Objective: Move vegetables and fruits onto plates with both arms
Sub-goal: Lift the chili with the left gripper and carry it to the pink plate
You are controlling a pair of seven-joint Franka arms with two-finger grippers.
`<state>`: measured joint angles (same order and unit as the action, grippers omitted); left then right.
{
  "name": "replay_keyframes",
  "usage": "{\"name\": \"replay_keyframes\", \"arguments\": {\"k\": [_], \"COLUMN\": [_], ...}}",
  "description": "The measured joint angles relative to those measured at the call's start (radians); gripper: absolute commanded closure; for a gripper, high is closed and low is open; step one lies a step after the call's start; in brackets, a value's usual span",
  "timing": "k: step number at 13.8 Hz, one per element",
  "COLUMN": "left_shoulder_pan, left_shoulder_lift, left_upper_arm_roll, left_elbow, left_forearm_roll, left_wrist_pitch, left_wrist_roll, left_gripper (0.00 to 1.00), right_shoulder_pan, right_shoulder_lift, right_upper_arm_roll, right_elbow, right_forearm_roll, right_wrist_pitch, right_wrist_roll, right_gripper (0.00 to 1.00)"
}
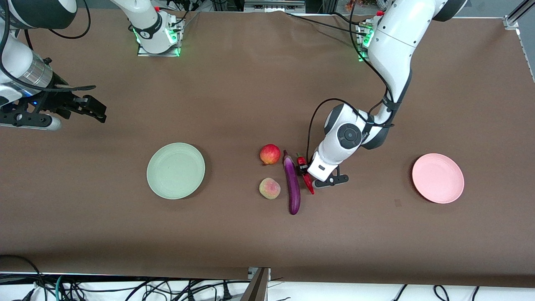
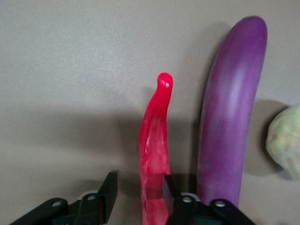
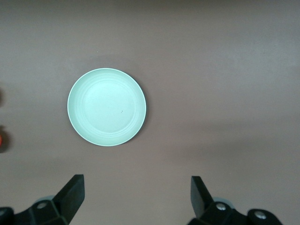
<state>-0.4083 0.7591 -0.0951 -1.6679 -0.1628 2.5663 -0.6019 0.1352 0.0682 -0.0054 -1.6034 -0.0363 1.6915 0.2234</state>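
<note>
The red chili pepper (image 1: pixel 309 181) lies on the table beside the purple eggplant (image 1: pixel 292 184). My left gripper (image 1: pixel 301 168) is down at the chili's stem end, open, with the chili (image 2: pixel 154 136) between its fingers; one finger (image 2: pixel 171 187) touches it and the other stands apart. The eggplant (image 2: pixel 229 112) lies just outside that finger. The red fruit (image 1: pixel 270 154) and the peach (image 1: pixel 269 188) sit beside the eggplant, toward the right arm's end. The pale green plate (image 1: pixel 176 170) and pink plate (image 1: pixel 438 178) hold nothing. My right gripper (image 1: pixel 94 109) waits open in the air.
The right wrist view shows the green plate (image 3: pixel 107 107) below my right gripper (image 3: pixel 136 192). The peach (image 2: pixel 286 140) shows at the edge of the left wrist view. The brown table (image 1: pixel 234 104) is bare between the arm bases and the produce.
</note>
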Motion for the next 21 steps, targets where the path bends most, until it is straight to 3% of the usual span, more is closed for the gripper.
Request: {"name": "replay_keyframes", "arguments": {"k": [9,11,12,17,21], "left_shoulder_pan": [0.0,-0.001,-0.002,-0.012,-0.01], "left_shoulder_lift": [0.001,0.002,0.003,0.002,-0.093], "left_upper_arm_roll": [0.001,0.001,0.001,0.002,0.054], "left_elbow": [0.002,0.0,-0.001,0.001,0.024], "left_forearm_roll": [-0.001,-0.001,-0.001,-0.001,0.046], "left_wrist_pitch": [0.028,0.028,0.028,0.018,-0.242], "left_wrist_roll": [-0.045,-0.045,-0.045,-0.044,-0.036], "left_gripper": [0.52,0.75,0.97,1.0,1.0], "right_shoulder_pan": [0.0,0.0,0.0,0.002,0.002], "right_shoulder_lift": [0.001,0.001,0.001,0.001,0.001], "right_upper_arm_roll": [-0.002,-0.002,-0.002,0.001,0.001], "right_elbow": [0.0,0.0,0.0,0.0,0.0], "right_forearm_roll": [0.0,0.0,0.0,0.0,0.0], "right_wrist_pitch": [0.0,0.0,0.001,0.007,0.036], "right_wrist_roll": [0.0,0.0,0.0,0.0,0.0], "right_gripper": [0.0,0.0,0.0,0.0,0.0]}}
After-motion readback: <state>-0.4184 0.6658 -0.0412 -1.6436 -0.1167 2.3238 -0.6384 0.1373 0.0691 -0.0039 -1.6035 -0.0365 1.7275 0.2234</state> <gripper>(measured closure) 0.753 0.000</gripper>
